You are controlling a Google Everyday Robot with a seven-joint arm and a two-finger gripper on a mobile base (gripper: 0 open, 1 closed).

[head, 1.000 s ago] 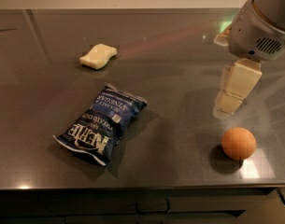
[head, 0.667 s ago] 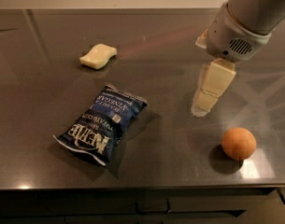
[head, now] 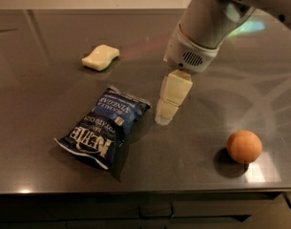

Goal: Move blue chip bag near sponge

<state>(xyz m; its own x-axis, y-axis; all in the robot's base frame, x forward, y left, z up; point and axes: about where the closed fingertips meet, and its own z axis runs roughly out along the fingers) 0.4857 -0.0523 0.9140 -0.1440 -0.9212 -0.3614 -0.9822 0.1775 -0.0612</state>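
The blue chip bag point(head: 104, 125) lies flat on the dark table point(head: 49, 104), left of centre, with its white lettering facing up. The pale yellow sponge point(head: 101, 57) sits further back and slightly left, well apart from the bag. My gripper point(head: 164, 117) hangs from the white arm point(head: 202, 27), pointing down just to the right of the bag's upper right corner. It holds nothing and does not touch the bag.
An orange ball point(head: 244, 146) rests at the front right of the table. The table's front edge point(head: 135, 192) runs just below the bag and the ball. The arm reaches in from the upper right.
The arm and gripper have moved left and toward the front, from above the orange ball to beside the bag. The bag, sponge and ball have not moved.
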